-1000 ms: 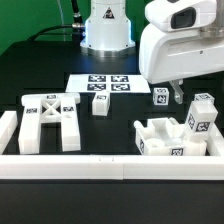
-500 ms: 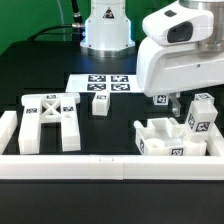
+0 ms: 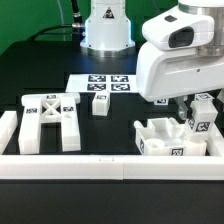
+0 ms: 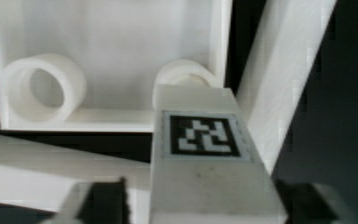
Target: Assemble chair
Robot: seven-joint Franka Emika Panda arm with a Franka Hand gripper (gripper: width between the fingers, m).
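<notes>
Moved: the arm [image 3: 180,55] has dipped lower, and the fingers of the gripper [image 4: 206,195] have come closer together.
Gripper: partly closed, one dark finger [image 4: 105,197] on each side of a white post [image 4: 202,110] with a square tag. The picture is blurry, so I cannot tell if the fingers squeeze the post or only sit beside it.
Post: it lies between the fingers and reaches up to a boxy white part [image 4: 114,35] with round holes. From the exterior view I cannot tell which post this is.
Tall post: a tagged tall post [image 3: 203,112] stands upright near the tabletop's edge on the exterior view's right, just beside the arm.
Seat slab: the seat slab [image 3: 150,140] lies low under the arm, near the front corner on the exterior view's right.
X-braced frame: the X-braced frame [image 3: 50,112] lies flat near the front corner on the exterior view's left, well apart from the arm.
Small post: a small post [image 3: 100,103] stands alone near the middle of the tabletop [image 3: 115,130].
Marker board: the marker board [image 3: 105,85] lies flat toward the back edge, just behind the small post.
Rail: a long white rail [image 3: 110,166] runs along the front edge.
</notes>
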